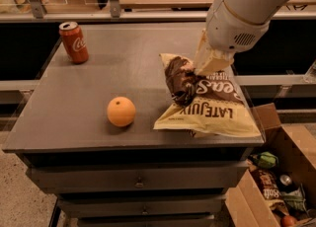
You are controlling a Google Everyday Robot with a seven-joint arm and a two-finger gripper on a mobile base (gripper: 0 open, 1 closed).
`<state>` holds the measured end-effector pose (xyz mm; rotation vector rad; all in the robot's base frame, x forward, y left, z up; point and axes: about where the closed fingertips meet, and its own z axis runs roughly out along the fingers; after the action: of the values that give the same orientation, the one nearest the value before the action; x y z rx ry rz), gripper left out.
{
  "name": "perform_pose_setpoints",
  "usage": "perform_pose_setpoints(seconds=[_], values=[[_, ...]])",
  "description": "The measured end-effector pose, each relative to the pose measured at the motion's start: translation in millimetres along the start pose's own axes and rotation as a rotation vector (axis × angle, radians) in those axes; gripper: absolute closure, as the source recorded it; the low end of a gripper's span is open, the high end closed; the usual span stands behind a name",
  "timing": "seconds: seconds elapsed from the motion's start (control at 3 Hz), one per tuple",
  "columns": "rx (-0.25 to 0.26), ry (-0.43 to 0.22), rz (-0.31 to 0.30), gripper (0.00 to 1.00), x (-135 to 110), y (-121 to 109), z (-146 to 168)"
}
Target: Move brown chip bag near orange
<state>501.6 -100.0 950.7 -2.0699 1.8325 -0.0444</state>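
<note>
**A:** Where is the claw?

**B:** The claw [211,68] hangs from the white arm [247,4], which comes in from 1 o'clock. It sits at the 12 o'clock edge of the bag [212,110], over the right half of the table [128,68].

**A:** Spread or closed?

**B:** Its cream fingers [215,63] are pressed in on the bag's upper end, pinching it. The foil there is bunched and lifted, with the crumpled brown part at about 8 o'clock from the claw.

**A:** And the rest of the bag?

**B:** It slopes down towards the table. The pale end with the "LATE JULY" lettering hangs near the front rim, towards the table's 4 o'clock corner, and the lettering reads upside down from this view.

**A:** The orange?

**B:** The orange [121,111] rests on the table at 9 o'clock from the bag. It is near the bag's pale corner, but they are not touching.

**A:** Anything else?

**B:** A red can [74,42] stands upright at 11 o'clock from the orange, well apart, by the table's far left corner. Grey drawers [138,179] run under the tabletop. A cardboard box [301,144] of mixed snacks sits on the floor at 5 o'clock from the table.
</note>
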Motion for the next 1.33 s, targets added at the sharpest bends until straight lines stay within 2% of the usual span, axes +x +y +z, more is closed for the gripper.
perform_pose_setpoints(seconds=[1.33], values=[[-0.006, -0.016, -0.126, 1.0, -41, -15, 33]])
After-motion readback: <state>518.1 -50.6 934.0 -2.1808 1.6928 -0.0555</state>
